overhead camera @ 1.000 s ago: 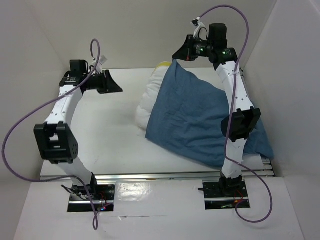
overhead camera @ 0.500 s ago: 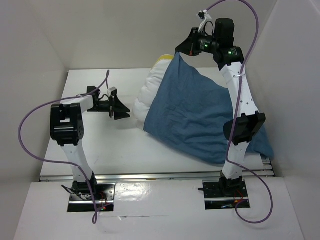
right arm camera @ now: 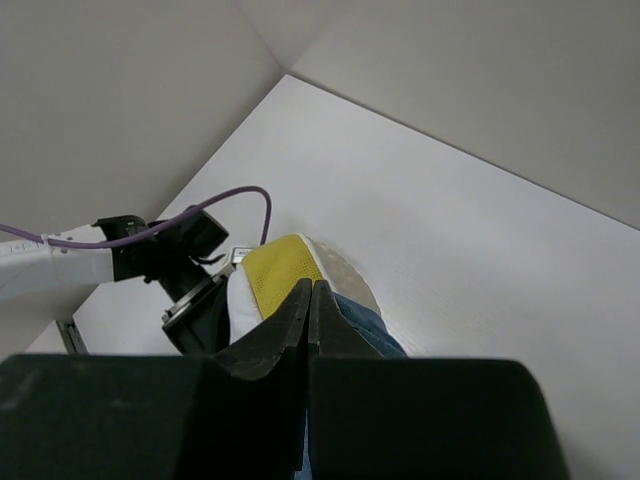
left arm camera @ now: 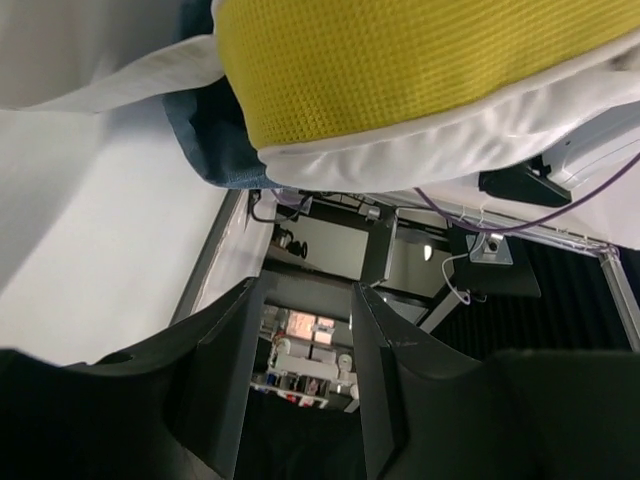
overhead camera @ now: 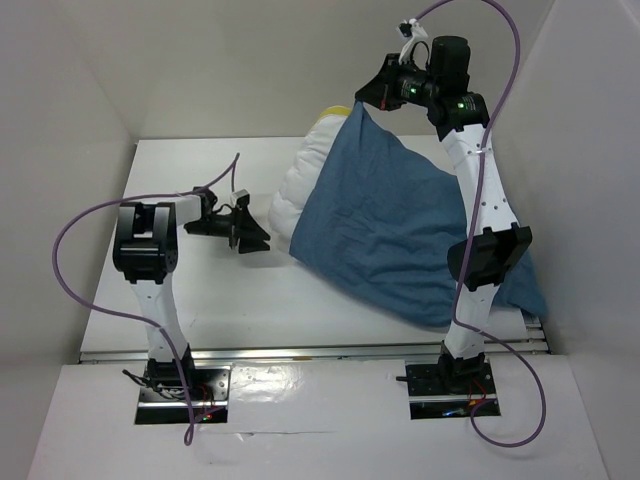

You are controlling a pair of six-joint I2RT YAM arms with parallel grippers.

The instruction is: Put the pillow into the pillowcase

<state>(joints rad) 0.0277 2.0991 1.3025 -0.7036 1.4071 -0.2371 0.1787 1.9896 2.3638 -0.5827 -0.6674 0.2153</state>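
Note:
The dusty-blue pillowcase hangs slanted from its top corner, which my right gripper holds high at the back, jaws shut on the cloth. The white pillow bulges out of the sack's left side, its yellow edge showing near the top. In the right wrist view the shut jaws sit over the pillow's yellow mesh and blue cloth. My left gripper is low above the table, just left of the pillow, open with nothing between its fingers. Above them hang the pillow's yellow edge and a fold of pillowcase.
White walls close in the table on the left, back and right. A metal rail runs along the near edge. Purple cables loop off both arms. The pillowcase's lower end drapes over the right arm's base side.
My left arm has swung down and to the right, bringing its open gripper close to the pillow's lower left. My right gripper has lifted the pillowcase corner slightly higher.

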